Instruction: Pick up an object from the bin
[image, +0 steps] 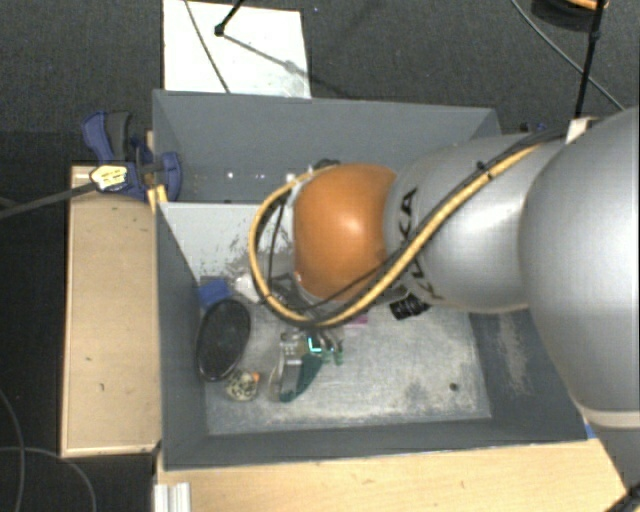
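Three things lie at the left of the bin (420, 395): a blue piece (212, 292), a black oval object (222, 340), a small round trinket (242, 385). Just right, the gripper (292, 372) is at a teal object (313, 371); open or clenched, we cannot tell.

Light falls on me from above, bright and fairly even. My silver arm (520, 230) takes a broad soft glare along its upper side, paling almost to white toward the right. My orange cover (340, 225) carries a duller sheen on its crown and darkens toward its underside. A few small glints dot the back wall of the bin (420, 140). Under my wrist the bin's floor lies in soft shadow, deepest along the right wall. The black oval thing (222, 340) at the left shows a faint sheen.
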